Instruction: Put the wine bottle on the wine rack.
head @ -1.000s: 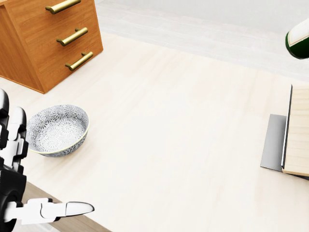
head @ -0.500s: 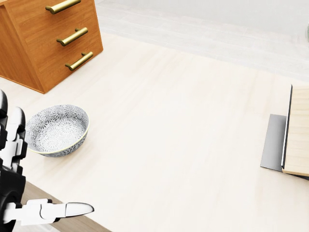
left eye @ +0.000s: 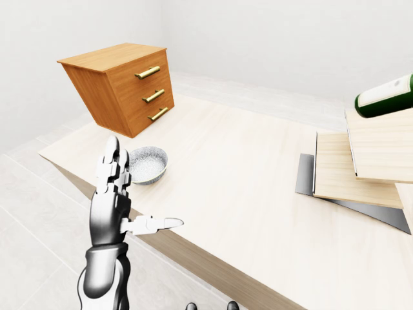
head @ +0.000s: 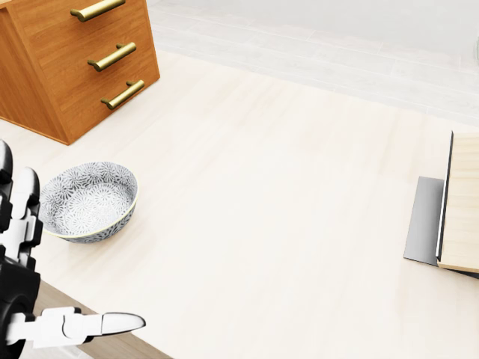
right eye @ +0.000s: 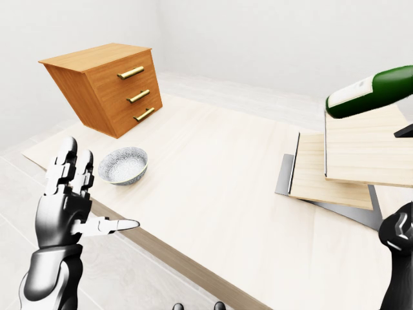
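Half wine bottle [right eye: 371, 90] cropped, right hand unseen

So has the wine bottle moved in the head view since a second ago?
Yes. The wine bottle has slid out past the head view's right edge, while the drawer cabinet and bowl stayed put.

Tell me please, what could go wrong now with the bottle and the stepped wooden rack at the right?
1. The wine bottle lies tilted over the upper board of the wine rack, its end near the board's left edge; it might roll or slide off.
2. The right hand is not clearly visible, so the grip cannot be checked.
3. The left hand stands open near the bowl and could knock it if the arm moves.
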Tool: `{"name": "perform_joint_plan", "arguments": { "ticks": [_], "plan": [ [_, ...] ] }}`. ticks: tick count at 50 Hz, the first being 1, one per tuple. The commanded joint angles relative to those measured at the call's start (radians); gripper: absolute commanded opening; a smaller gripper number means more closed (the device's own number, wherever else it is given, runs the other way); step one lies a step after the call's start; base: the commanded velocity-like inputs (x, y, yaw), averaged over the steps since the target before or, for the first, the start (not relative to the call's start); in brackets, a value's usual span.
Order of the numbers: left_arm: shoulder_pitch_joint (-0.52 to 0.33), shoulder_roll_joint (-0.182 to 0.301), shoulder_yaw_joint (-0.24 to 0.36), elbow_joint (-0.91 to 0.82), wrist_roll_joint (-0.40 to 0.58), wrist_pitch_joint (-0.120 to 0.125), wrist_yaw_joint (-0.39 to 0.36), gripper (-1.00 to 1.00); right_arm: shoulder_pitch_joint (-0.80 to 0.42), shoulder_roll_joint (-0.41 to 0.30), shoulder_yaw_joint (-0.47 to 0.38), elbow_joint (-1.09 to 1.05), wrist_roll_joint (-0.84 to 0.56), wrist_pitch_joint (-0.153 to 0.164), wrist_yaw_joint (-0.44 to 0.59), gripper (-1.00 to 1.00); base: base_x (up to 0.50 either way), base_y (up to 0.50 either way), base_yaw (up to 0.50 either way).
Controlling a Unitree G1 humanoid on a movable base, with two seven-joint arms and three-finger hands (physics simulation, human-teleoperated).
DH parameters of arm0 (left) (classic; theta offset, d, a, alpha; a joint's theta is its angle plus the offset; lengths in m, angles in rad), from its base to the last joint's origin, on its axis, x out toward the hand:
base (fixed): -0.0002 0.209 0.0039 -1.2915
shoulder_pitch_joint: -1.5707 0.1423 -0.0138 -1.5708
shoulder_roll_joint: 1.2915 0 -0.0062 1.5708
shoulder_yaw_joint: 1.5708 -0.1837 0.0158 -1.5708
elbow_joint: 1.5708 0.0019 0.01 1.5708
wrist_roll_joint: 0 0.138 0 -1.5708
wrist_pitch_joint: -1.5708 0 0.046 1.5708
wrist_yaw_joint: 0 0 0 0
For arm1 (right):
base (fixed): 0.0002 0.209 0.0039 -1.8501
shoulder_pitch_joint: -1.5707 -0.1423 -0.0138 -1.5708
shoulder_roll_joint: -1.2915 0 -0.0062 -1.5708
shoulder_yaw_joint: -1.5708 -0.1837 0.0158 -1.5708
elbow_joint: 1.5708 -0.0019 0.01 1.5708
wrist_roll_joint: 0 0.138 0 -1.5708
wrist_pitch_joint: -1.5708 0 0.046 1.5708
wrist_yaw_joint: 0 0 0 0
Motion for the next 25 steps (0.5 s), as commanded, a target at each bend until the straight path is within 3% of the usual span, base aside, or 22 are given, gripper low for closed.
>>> {"name": "perform_joint_plan", "arguments": {
  "ticks": [1,9,25],
  "plan": [
    [-0.002,0.0,-0.003,0.005,0.002,0.0,0.002,1.0,0.106,-0.057,-0.071,-0.069,0.092,0.0,0.004,-1.0,0.0,0.0,0.0],
    [-0.004,0.001,-0.009,-0.005,0.005,0.0,0.004,1.0,0.24,-0.079,-0.117,-0.154,0.205,0.0,-0.022,-1.0,0.0,0.0,0.0],
    [-0.006,0.002,-0.008,0.004,0.006,0.0,0.006,1.0,0.333,-0.104,-0.124,-0.169,0.354,0.0,-0.033,-1.0,0.0,0.0,0.0]
  ]
}}
